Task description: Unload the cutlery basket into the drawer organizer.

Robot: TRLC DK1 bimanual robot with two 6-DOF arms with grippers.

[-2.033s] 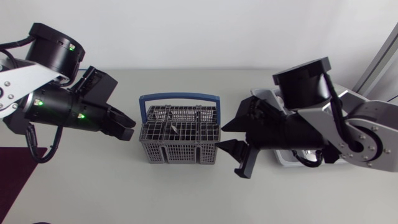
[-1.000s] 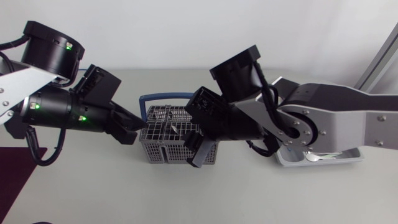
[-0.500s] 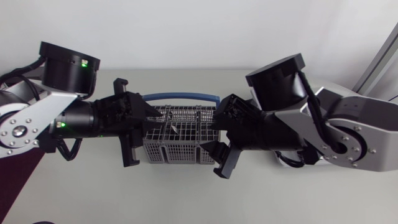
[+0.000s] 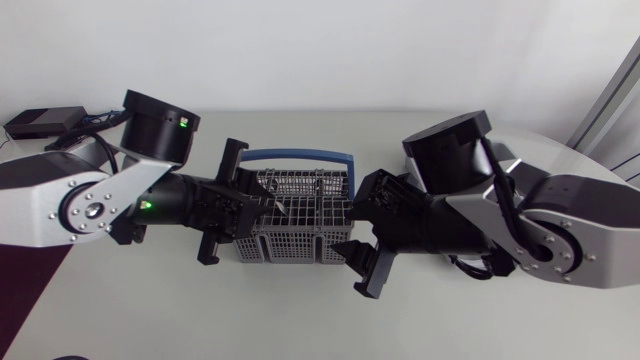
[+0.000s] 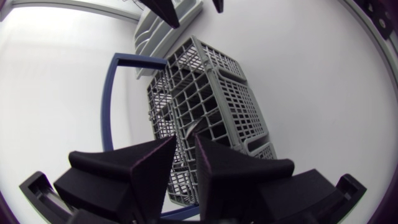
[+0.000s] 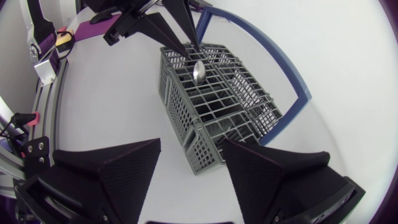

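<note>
**Two robot arms meet at a cutlery basket (image 4: 290, 235)**

The grey cutlery basket, with its blue handle (image 4: 290, 156), stands on the tabletop (image 4: 300, 320). The left gripper (image 5: 185, 142) hangs over the basket's left end, at a spoon (image 6: 199, 71) standing inside. It is not gripping the spoon. The right gripper (image 6: 191, 148) is spread wide open at the basket's right end. The drawer organizer (image 5: 155, 31) lies beyond that end.

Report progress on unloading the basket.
Done: cannot tell; contents of the drawer organizer are hidden. In hand: left gripper sits at a spoon standing in the cutlery basket, not gripping it; right gripper open, empty. Left: at least that spoon.
</note>
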